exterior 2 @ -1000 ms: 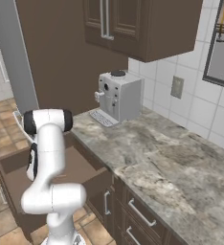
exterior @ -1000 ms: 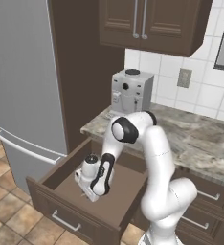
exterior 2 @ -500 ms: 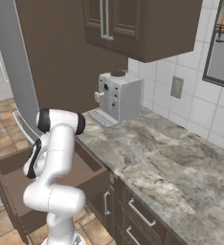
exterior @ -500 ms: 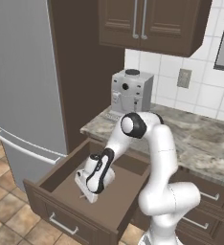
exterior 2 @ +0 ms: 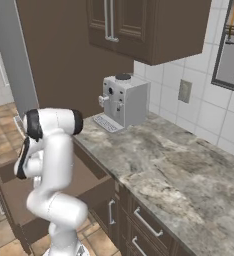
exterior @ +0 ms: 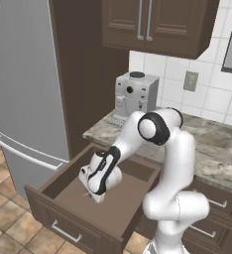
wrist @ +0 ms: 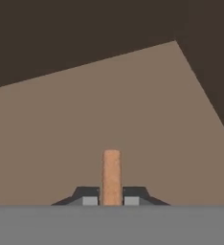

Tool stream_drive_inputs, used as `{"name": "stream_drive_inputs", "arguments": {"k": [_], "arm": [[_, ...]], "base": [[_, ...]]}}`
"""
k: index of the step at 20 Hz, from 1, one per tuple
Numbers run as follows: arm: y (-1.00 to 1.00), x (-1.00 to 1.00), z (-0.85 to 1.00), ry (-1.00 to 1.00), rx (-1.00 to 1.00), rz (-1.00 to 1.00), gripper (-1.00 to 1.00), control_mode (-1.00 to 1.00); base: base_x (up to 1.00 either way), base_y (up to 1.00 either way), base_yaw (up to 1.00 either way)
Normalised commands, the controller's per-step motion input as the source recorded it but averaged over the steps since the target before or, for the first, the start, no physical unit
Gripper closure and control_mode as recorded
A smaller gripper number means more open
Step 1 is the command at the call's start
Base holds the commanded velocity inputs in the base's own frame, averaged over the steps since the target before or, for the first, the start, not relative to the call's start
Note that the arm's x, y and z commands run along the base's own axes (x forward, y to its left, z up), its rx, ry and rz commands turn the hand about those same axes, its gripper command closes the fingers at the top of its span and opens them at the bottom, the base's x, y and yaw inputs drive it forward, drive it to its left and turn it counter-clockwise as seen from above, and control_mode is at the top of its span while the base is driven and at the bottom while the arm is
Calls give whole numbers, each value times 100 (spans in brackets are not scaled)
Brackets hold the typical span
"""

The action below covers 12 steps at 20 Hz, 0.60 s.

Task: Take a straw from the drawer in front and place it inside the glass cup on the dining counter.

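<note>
Arm (exterior: 175, 163): glossy white, rounded tube segments, fat at the base and slimmer toward the hand, with black rings and end caps at the joints, the biggest a dark disc on the elbow (exterior: 148, 128). White boxy hand with a black strip down its side, same black band visible in the right base view on the forearm (exterior 2: 23, 158). Gripper (wrist: 111, 200): two small dark finger tips with pale grey pads on their inner faces.
</note>
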Motion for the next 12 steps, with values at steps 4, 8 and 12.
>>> {"name": "stream_drive_inputs", "arguments": {"k": [4, 8, 12], "arm": [[-19, -74, 100, -11, 0, -7, 100, -100], [-31, -44, 100, -1, 5, -7, 100, -100], [-30, -10, 100, 0, 12, -9, 100, -100]], "base": [[0, 0, 0], [0, 0, 0], [0, 0, 0]]}}
